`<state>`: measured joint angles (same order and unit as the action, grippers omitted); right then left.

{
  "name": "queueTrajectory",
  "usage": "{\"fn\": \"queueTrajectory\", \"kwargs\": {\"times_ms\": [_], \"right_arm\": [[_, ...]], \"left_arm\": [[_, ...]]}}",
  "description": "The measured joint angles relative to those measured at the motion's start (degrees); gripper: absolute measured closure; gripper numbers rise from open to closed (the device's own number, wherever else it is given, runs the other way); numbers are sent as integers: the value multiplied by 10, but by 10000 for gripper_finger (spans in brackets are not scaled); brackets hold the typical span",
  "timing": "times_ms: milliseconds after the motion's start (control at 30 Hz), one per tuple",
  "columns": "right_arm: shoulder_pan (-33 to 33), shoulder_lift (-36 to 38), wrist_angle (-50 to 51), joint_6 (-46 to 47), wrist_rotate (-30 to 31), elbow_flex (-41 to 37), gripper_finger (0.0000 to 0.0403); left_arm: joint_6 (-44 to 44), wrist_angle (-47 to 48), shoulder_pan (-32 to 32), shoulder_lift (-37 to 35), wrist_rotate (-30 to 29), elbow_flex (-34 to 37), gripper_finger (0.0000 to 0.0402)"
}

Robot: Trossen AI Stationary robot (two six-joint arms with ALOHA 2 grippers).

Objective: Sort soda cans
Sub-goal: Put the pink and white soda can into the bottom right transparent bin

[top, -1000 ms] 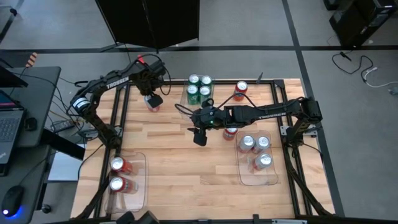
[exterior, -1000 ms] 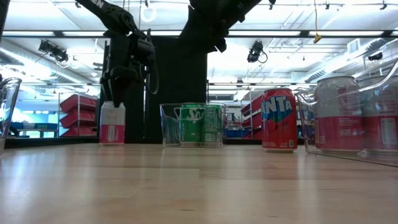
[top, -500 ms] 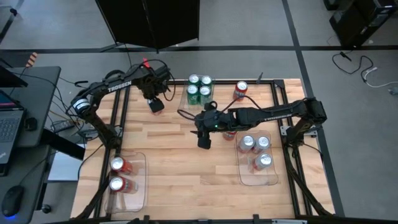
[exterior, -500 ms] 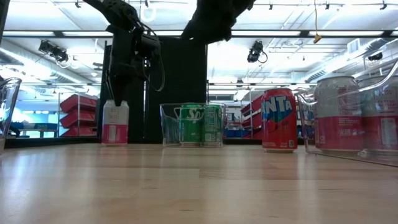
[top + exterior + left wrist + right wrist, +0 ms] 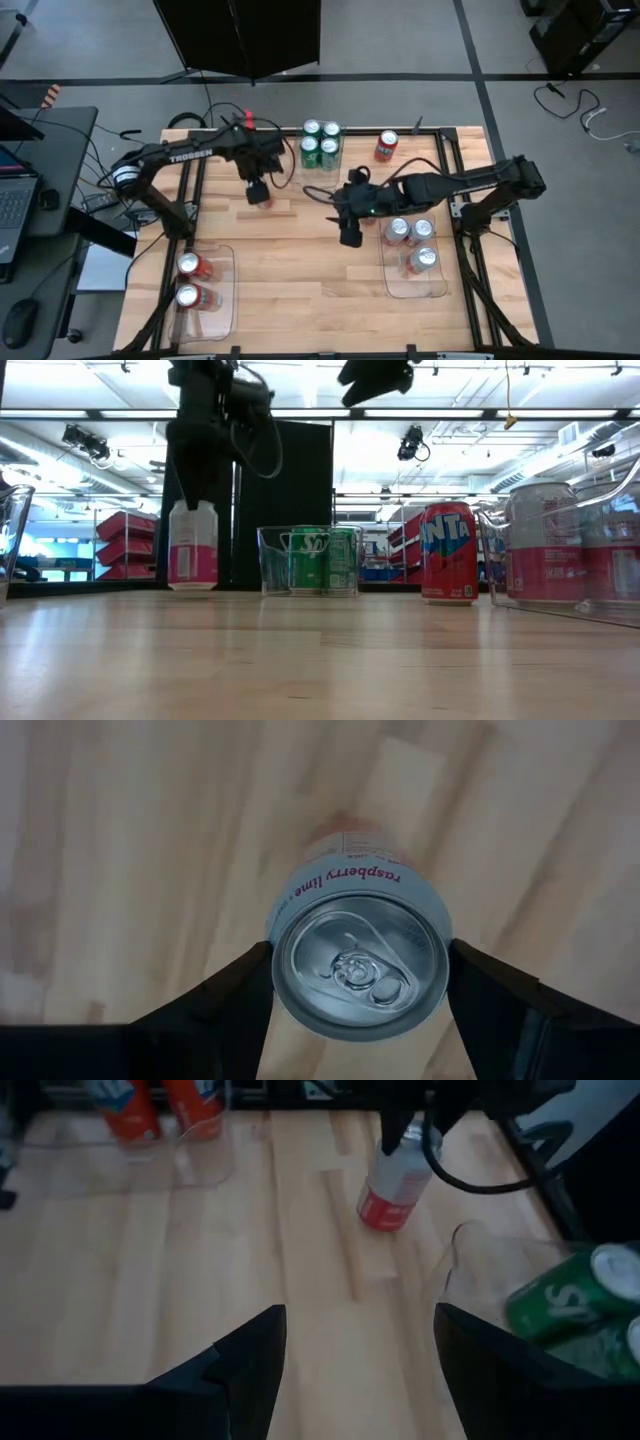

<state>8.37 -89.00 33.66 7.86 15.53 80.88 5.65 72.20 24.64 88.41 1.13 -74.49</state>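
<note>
My left gripper (image 5: 258,192) points down over the far left of the table, shut on a silver-white soda can (image 5: 360,980), which also shows in the low view (image 5: 193,545). My right gripper (image 5: 350,235) hangs open and empty above the table's middle, its fingers apart (image 5: 360,1380). Four green cans (image 5: 320,145) stand in a clear tray at the far edge, with a red can (image 5: 386,147) upright to their right. Three silver-white cans (image 5: 410,240) stand in the right tray, and two red cans (image 5: 188,280) in the near-left tray. My left gripper pinches the silver-white can between its two fingers, on opposite sides of the wall just under the top rim (image 5: 275,955). The fingers (image 5: 225,1005) come from above and point down. The can hangs upright below them, its base a little above the table.
The right tray (image 5: 425,288) has bare room at its near end, as does the left tray (image 5: 218,300). Bare wood lies between the two trays. A black frame runs round the table (image 5: 300,300), and cables trail by the far edge.
My left gripper has carried the silver-white can from near the far-left corner toward the near edge and a little right, lifting it off the table. My right gripper has risen and drawn back toward the table's right, still open.
</note>
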Motion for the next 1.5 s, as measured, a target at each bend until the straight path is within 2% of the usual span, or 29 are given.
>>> {"fn": "queueTrajectory", "kwargs": {"times_ms": [200, 367, 700, 800, 900, 1133, 1500], "right_arm": [[53, 2, 29, 42, 0, -7, 163], [100, 2, 4, 85, -4, -68, 177], [163, 2, -281, 121, 18, -224, 206], [172, 2, -368, 122, 22, -257, 208], [175, 2, -411, 122, 51, -276, 210], [170, 1, -426, 122, 101, -285, 213], [161, 1, -431, 120, 104, -285, 209]], "left_arm": [[-17, -24, -98, -1, 0, -1, 143], [-19, -61, -169, -2, 0, -2, 143], [-59, -188, -272, -2, 12, -3, 143], [-63, -210, -291, 1, 14, -3, 143], [-63, -235, -305, 10, 11, -2, 143], [-59, -247, -318, 45, 11, -2, 143], [-64, -261, -340, 77, -13, -24, 143]]}}
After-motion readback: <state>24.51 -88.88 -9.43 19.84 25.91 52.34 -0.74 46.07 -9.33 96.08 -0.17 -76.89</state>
